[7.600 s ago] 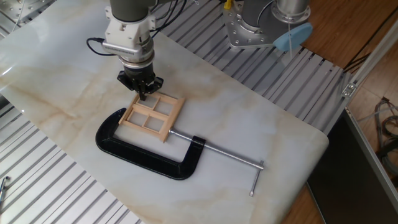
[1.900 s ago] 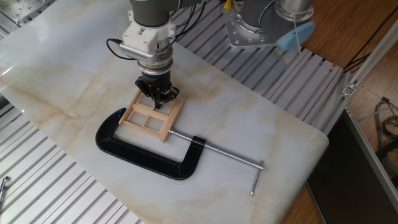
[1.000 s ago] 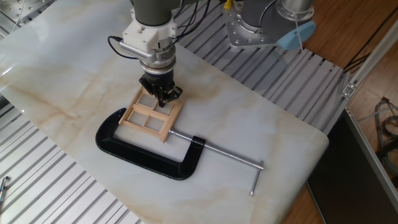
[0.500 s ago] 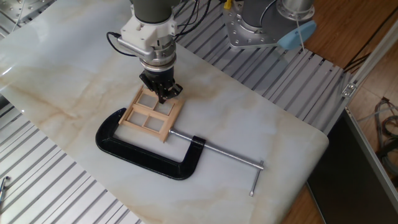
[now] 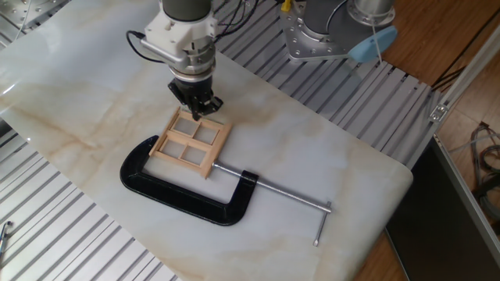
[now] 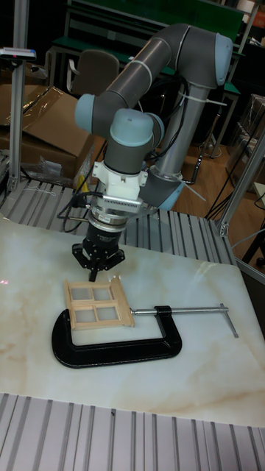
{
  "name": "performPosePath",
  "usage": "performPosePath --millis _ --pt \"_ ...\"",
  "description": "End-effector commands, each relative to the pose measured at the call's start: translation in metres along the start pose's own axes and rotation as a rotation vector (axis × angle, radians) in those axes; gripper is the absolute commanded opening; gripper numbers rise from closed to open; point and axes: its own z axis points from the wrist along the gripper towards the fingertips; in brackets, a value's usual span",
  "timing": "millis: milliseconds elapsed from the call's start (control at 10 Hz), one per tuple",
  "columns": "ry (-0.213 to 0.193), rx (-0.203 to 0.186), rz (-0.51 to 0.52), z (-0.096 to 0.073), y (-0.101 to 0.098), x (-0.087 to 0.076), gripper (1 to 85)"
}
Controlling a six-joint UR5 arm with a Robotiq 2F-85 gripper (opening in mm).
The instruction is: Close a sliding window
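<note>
Since half a second ago my pincer [image 5: 199, 107] has drawn back from over the upper panes to the far edge of the frame, and the arm's head has shifted a little left; the window and clamp have not moved.

Nearest me on the marble bench [image 5: 336, 183] lies the black clamp [image 5: 183, 195], its curved body toward the front edge and its long steel screw [image 5: 285, 195] running off to the right, ending in a crossbar handle. The sliding window [image 5: 191, 142] lies flat inside the clamp's mouth, held between the fixed jaw at the left and the screw tip at its right corner. In the tall fixed view the same window [image 6: 97, 302] shows four panes, with a small upright tab standing at its far right corner.

Just beyond the window's far edge hangs the pincer [image 6: 100, 266], pointing down. Its fingers sit close together with nothing between them that I can see; whether the tips touch the wood I cannot tell.
</note>
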Motion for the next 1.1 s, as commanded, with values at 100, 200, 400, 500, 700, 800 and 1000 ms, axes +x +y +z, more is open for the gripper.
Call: performPosePath --millis 100,200,400,500,700,800,1000 --pt "-0.072 0.019 0.012 -0.017 -0.024 -0.019 0.7" --pt "-0.112 0.018 0.01 -0.022 -0.03 -0.028 0.7" --pt "-0.111 0.039 0.015 -0.028 -0.044 -0.027 0.7" --pt "-0.043 0.029 0.012 -0.025 -0.042 -0.011 0.7" --pt "-0.06 0.025 -0.001 -0.015 -0.046 -0.013 0.7" --pt "-0.058 0.024 -0.007 -0.014 -0.045 -0.013 0.7" --pt "-0.058 0.03 -0.006 -0.013 -0.047 -0.014 0.7"
